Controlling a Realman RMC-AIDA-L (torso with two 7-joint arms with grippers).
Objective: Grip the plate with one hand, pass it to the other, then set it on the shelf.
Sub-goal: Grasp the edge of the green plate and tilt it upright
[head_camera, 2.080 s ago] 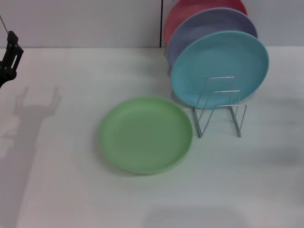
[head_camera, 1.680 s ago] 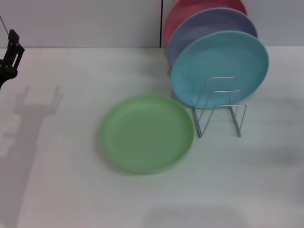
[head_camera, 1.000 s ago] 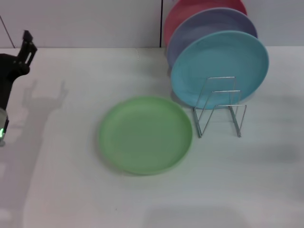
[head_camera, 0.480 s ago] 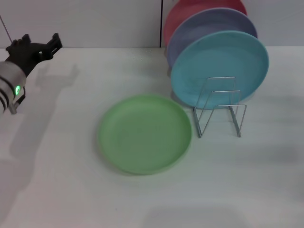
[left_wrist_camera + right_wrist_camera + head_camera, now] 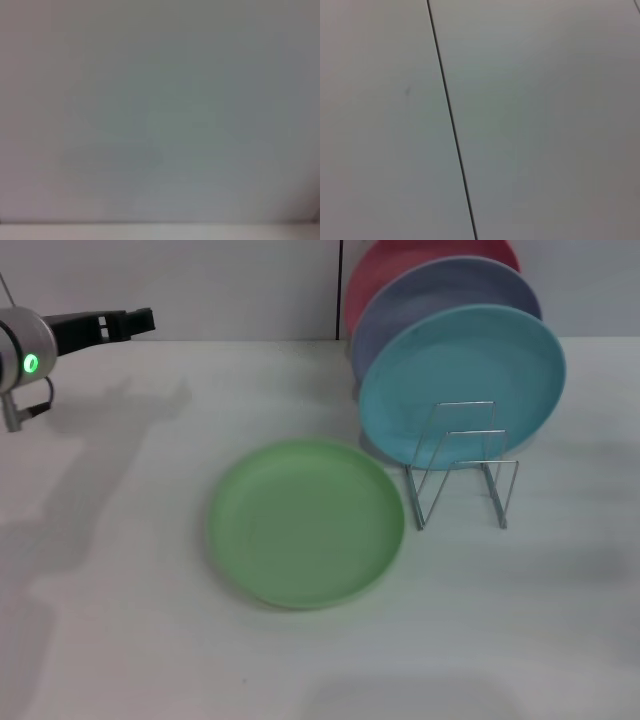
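Note:
The light green plate point(image 5: 305, 522) lies flat on the white table point(image 5: 120, 570), just left of the silver wire shelf point(image 5: 462, 478). The front loops of the shelf stand bare. My left gripper point(image 5: 135, 322) is at the far left, well behind and to the left of the plate, pointing right and touching nothing. The left wrist view shows only a blank pale surface. My right gripper is out of view; its wrist view shows a pale wall with a dark seam point(image 5: 451, 125).
A turquoise plate point(image 5: 470, 370) stands upright in the back of the shelf, with a lavender plate point(image 5: 430, 295) and a red plate point(image 5: 395, 262) behind it. A wall runs along the table's far edge.
My left arm has come down at the table's left edge and swung right, its gripper now pointing toward the middle. The green plate and the shelf have not moved.

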